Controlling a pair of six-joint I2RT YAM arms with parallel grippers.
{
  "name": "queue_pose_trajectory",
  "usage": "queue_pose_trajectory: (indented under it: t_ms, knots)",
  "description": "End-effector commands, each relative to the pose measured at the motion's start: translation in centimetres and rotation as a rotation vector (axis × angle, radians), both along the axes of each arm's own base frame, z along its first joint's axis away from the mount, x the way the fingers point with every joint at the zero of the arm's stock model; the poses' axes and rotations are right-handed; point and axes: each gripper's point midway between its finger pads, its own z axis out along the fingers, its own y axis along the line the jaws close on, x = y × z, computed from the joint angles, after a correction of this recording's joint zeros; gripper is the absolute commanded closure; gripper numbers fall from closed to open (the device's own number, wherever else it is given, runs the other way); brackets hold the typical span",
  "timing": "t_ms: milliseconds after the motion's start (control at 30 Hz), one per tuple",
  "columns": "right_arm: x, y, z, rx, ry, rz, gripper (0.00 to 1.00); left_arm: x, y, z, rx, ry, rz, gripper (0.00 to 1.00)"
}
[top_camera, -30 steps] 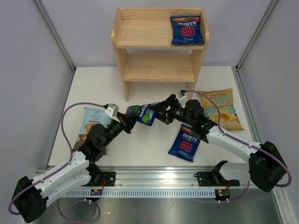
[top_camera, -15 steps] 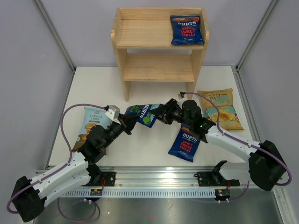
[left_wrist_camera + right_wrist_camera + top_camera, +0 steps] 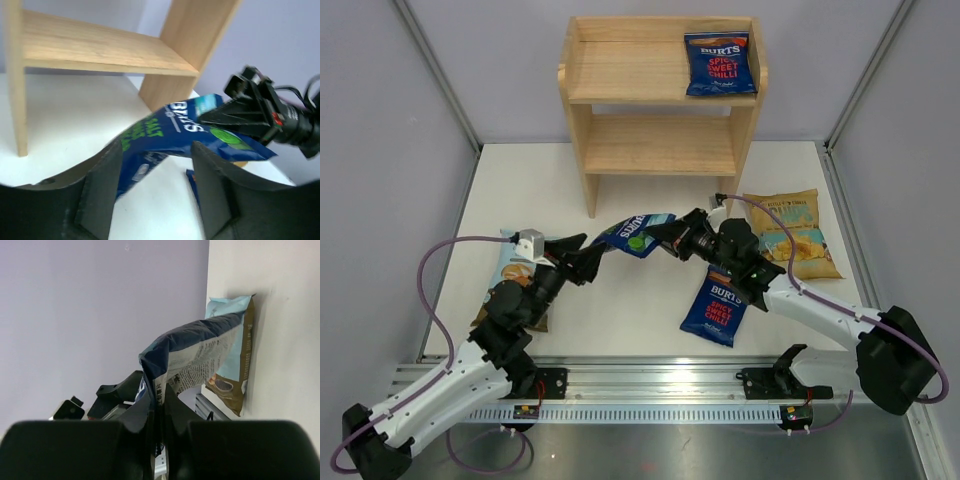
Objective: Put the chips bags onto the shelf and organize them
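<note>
Left gripper (image 3: 590,257) has let go and drawn back while the right gripper (image 3: 667,236) has clamped down. The green-label Burts bag (image 3: 636,233) now hangs above the table (image 3: 650,300) in front of the shelf (image 3: 660,145), pinched at its right end. Left wrist view adds what the overhead misses: those fingers (image 3: 100,185) are spread wide, the bag's end between them. Right wrist view shows the pinch on the bag's edge, with the pale blue-tan bag (image 3: 235,335) lying flat beyond.

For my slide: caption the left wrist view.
Open left gripper frames the green-label Burts bag pinched by the right gripper, shelf beyond.
</note>
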Motion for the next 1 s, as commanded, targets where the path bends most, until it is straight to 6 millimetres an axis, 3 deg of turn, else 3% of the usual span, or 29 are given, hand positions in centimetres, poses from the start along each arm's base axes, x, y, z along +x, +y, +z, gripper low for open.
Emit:
queue_pose_trajectory:
  t_ms: [0,133,233,267,300,333,367,400,467,700,800,900,967]
  knots:
    - [0.1,-0.8,5.0,0.09,-0.155,-0.052,0.87,1.1,3.7,0.4,-0.065,0.084,0.199,0.36]
    - [0.2,-1.0,6.5,0.099,-0.195,-0.066,0.89,1.3,7.6,0.2,-0.08,0.21,0.395,0.22]
    - [0.2,-1.2,7.9,0.105,-0.224,-0.071,0.89,1.1,8.9,0.8,-0.032,0.263,0.45,0.16]
    - [0.2,-1.1,8.3,0.1,-0.237,-0.069,0.89,0.9,9.2,-0.1,0.021,0.301,0.468,0.14]
    - [0.2,-1.1,9.4,0.104,-0.255,-0.068,0.9,0.7,9.6,1.3,0.01,0.301,0.478,0.05]
    - [0.1,-1.1,10.1,0.104,-0.273,-0.065,0.9,0.8,9.6,1.2,0.03,0.317,0.485,0.01]
    - [0.1,-1.1,10.5,0.091,-0.297,-0.062,0.91,0.8,9.5,0.6,0.076,0.348,0.487,0.01]
    - [0.0,-1.1,11.6,0.096,-0.324,-0.062,0.91,0.7,9.3,1.6,0.066,0.351,0.474,0.01]
    - [-0.1,-1.3,12.9,0.096,-0.393,-0.071,0.91,0.4,8.3,1.7,0.073,0.388,0.424,0.01]
    - [-1.0,-1.6,18.0,0.075,-0.657,-0.076,0.93,-1.1,8.4,5.8,-0.082,0.404,0.372,0.01]
    - [-2.5,-1.4,19.5,0.063,-0.809,-0.031,0.94,-2.1,6.4,8.0,-0.187,0.395,0.231,0.01]
    - [-3.8,-1.7,20.6,0.059,-0.923,-0.014,0.95,-4.4,2.8,10.5,-0.37,0.379,-0.031,0.01]
    - [-5.0,-1.6,21.0,0.074,-0.988,0.029,0.92,-5.3,2.9,13.4,-0.564,0.336,-0.113,0.01]
